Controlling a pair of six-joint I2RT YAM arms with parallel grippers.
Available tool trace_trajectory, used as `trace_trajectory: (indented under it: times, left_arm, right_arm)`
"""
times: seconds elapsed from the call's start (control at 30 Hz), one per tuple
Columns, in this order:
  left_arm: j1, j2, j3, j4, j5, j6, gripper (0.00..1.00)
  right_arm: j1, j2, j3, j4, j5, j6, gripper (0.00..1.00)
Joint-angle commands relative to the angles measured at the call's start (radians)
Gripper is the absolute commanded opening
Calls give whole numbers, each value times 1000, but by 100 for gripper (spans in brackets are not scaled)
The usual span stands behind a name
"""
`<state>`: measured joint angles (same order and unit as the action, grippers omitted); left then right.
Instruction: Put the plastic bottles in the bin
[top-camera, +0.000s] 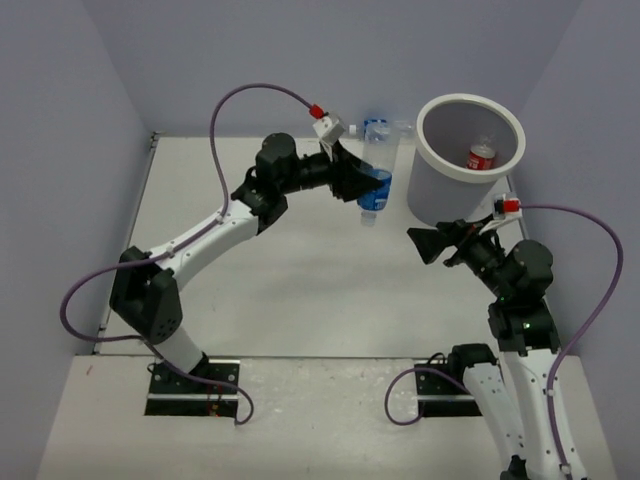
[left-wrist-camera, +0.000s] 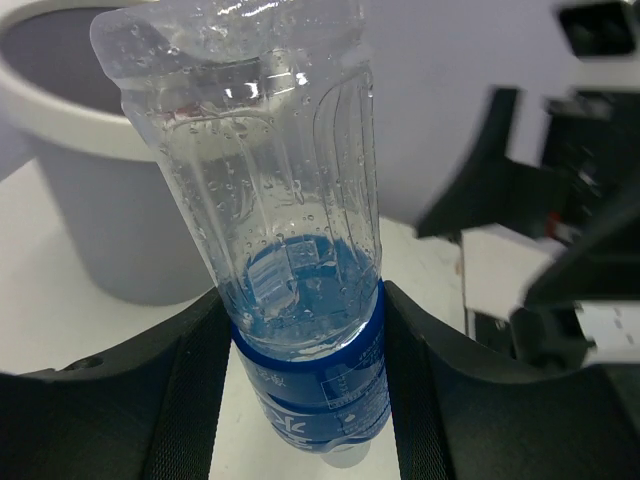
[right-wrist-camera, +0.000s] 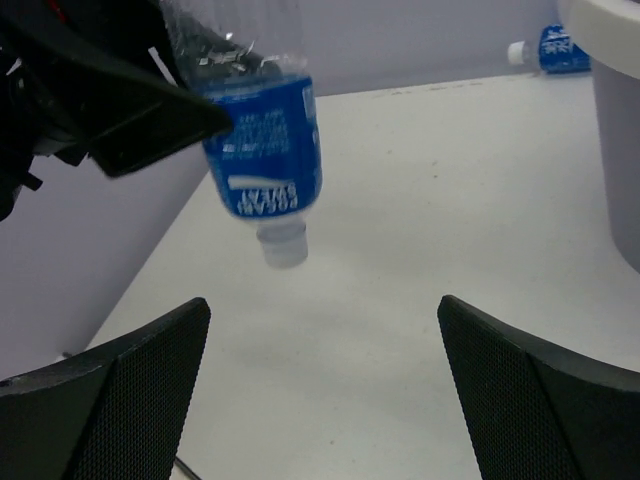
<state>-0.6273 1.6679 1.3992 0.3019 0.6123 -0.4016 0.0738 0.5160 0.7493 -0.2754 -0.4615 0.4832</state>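
Note:
My left gripper (top-camera: 366, 183) is shut on a clear bottle with a blue label (top-camera: 375, 190), held cap-down above the table, just left of the bin (top-camera: 432, 190). The left wrist view shows the bottle (left-wrist-camera: 300, 300) between my fingers (left-wrist-camera: 190, 390) and the bin (left-wrist-camera: 90, 130) behind. The right wrist view shows it (right-wrist-camera: 265, 160) hanging. A red-labelled bottle (top-camera: 481, 157) lies inside the bin. A second blue-labelled bottle (top-camera: 377, 128) lies at the back of the table, also in the right wrist view (right-wrist-camera: 555, 47). My right gripper (top-camera: 428, 243) is open and empty, in front of the bin.
Lilac walls close in the white table (top-camera: 300, 280) at the back and both sides. The bin stands in the far right corner. The other bottles are in view.

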Motion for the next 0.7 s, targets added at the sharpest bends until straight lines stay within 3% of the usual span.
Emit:
trace_trajectory:
  times: [0.0,0.1,0.4,0.67]
  left_arm:
    - [-62,-49,-115,-1,246,291,0]
    - [-96,-66,-132,-40,344,339,0]
    - [-144,-92,-170,16,467,297,0]
    - [-234,-112,-172,31,485,302,0]
  right_arm:
    - [3,36,58,134,-212,-9,99]
    - [3,34,46,203,-304,-3,99]
    - [3,1,39,268,-330,14,99]
    - [3,49,33,309,-350,41,98]
